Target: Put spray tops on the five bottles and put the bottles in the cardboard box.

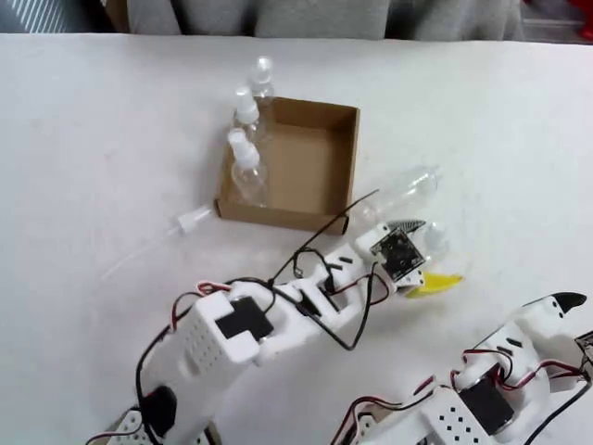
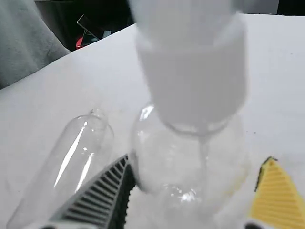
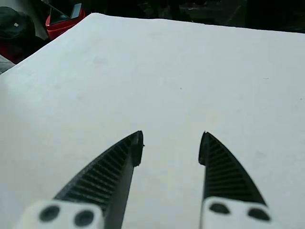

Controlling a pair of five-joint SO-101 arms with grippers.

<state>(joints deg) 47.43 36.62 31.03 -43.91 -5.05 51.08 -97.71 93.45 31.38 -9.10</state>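
We see the left end effector [image 1: 429,255] straddling the clear, white-capped plastic bottle [image 2: 190,162] to the right of the cardboard box, jaws parted, ungripped; a lopsided squeeze could topple it. The right end effector [image 3: 170,143] gapes empty.

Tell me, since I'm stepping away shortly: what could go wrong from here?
1. The left gripper is open around the capped bottle, with its yellow finger apart from it; lifting now may drop it.
2. The clear bottle lying beside it could get nudged and roll.

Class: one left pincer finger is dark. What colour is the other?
Yellow finger, best in left wrist view.
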